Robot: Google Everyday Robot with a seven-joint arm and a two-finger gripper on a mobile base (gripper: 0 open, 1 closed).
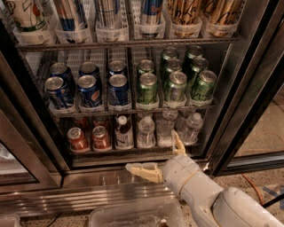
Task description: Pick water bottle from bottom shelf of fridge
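Camera view, looking down into a large commercial drinks fridge (31, 153) with a stainless-steel frame and a ribbed steel base panel (88, 195); a dark-framed glass door (250, 104) is standing open at the right. On the dark wire bottom shelf (111, 151), behind clear plastic tray lips, two red cans (78, 139) are sitting at the left, a white-capped bottle of dark reddish-brown liquid (123, 132) is standing beside them, and small clear ribbed water bottles (145, 131) with white caps are filling the right half of the row. The rack above is carrying blue cans (88, 91) at the left and green cans (174, 86) at the right; the top rack is holding tall cans and cartons (106, 13) in clear cups. The white arm (199, 190) is reaching in from the lower right, and its gripper (151, 150) is hovering just in front of the bottom shelf, over the sill, with its cream fingers (142, 171) spread wide and holding nothing: one is pointing left along the sill, and the other is pointing up in front of the right-hand water bottles. A clear plastic container (133, 215) is lying at the lower edge. Pale speckled flooring (262, 133) and an orange cable (254, 186) are showing at the right.
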